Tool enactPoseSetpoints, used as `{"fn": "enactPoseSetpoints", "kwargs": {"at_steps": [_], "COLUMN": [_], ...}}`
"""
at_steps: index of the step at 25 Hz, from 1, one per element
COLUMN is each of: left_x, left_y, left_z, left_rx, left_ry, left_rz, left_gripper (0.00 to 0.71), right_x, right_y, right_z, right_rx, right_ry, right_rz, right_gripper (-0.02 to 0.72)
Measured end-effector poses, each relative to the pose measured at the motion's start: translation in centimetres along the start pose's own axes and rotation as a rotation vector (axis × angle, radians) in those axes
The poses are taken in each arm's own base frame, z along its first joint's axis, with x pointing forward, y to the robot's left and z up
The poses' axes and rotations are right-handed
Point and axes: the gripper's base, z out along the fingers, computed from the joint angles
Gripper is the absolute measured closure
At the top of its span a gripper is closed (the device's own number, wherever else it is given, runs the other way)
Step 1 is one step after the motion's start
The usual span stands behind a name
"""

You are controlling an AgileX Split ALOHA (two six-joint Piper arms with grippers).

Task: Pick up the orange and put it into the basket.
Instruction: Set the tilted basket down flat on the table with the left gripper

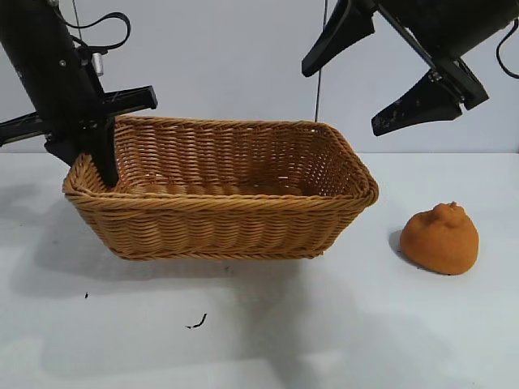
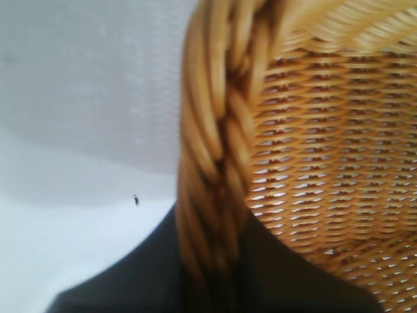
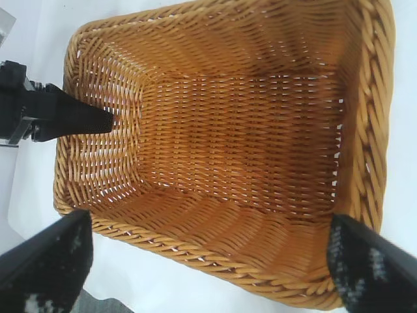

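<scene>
The orange (image 1: pixel 440 238) sits on the white table (image 1: pixel 324 324), just right of the basket (image 1: pixel 219 219) and outside it, so nothing is done yet. The right gripper (image 1: pixel 381 73) hangs above, jaws spread and empty. The left gripper (image 1: pixel 101 158) pinches the basket's braided rim (likely steadying it).

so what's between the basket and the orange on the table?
Nothing: in the exterior view only bare white table separates the basket from the orange. The open right gripper hangs above that gap.
</scene>
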Motion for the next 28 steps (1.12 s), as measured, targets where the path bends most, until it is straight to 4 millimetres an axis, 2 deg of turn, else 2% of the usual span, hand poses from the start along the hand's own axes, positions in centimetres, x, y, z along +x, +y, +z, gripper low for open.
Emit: {"fn": "enactPoseSetpoints", "kwargs": {"at_steps": [7,18,24,26,27,28], "left_x": [-0.3,-0.7,-0.9,-1.0,-1.0,-1.0], "left_y": [0.1,1.0,1.0,1.0,1.0,1.0], "left_z": [2.6,5.4,5.6,5.6,5.6,5.6], "left_rx": [0.025,-0.022,-0.020,-0.019,-0.015,-0.013], "left_ry": [0.038,0.051,0.037,0.033,0.033,0.032], "left_rz": [0.032,0.047,0.065,0.066,0.064,0.062], "left_gripper": [0.618,0.618,0.618,0.569,0.518,0.436], "right_x": [0.0,0.0,0.0,0.0,0.0,0.0], "right_y": [0.0,0.0,0.0,0.0,0.0,0.0], "right_z": [0.0,0.0,0.0,0.0,0.0,0.0], "right_rx": [0.000,0.000,0.000,0.001,0.001,0.001], "right_ry": [0.000,0.000,0.000,0.000,0.000,0.000], "right_rz": [0.000,0.000,0.000,-0.001,-0.001,-0.001], "right_gripper": [0.008,0.008,0.008,0.008,0.008,0.008]}}
